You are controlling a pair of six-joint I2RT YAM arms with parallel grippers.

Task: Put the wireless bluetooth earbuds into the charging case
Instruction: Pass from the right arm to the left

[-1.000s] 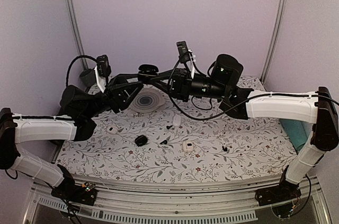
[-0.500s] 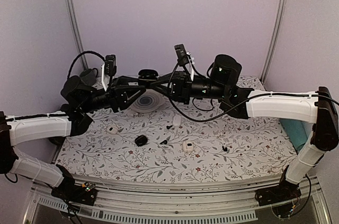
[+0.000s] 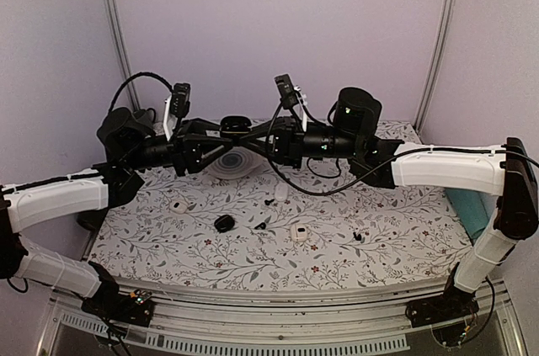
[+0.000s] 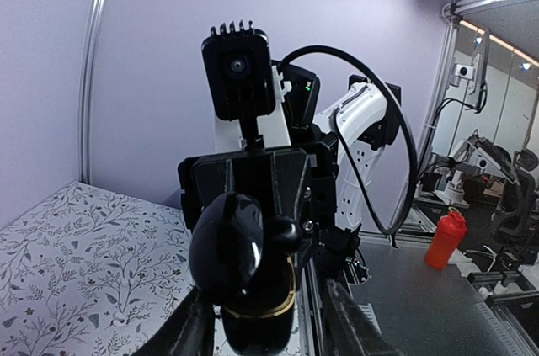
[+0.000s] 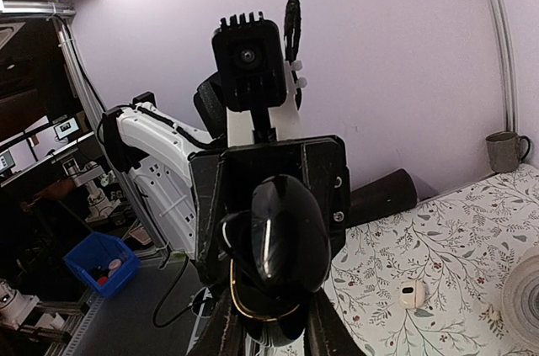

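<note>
The right gripper (image 5: pixel 271 316) is closed tight on one shiny black oval charging case with a gold ring (image 5: pixel 282 247). It holds the case by its lower part, up in the air over the near side of the flowery table (image 3: pixel 168 255).

The left gripper (image 4: pixel 268 299) faces it from the other side. Its two fingers (image 4: pixel 347 326) are part way open, one on each side of the case. One finger is right next to the case. There is a gap at the other finger, so this gripper does not hold the case.

Three tiny shiny black earbuds (image 3: pixel 260 225) lie on the table, not in the case. Two are near the middle and one is closer to the right edge.

Three small white cases (image 3: pixel 297 232) lie there too. One is toward the left edge and two are near the middle.

One black rounded lump (image 3: pixel 224 223) lies just left of the middle earbuds. One round white disc (image 3: pixel 234 161) lies near the far edge. One grey mug (image 5: pixel 508 151) stands at the far edge.
</note>
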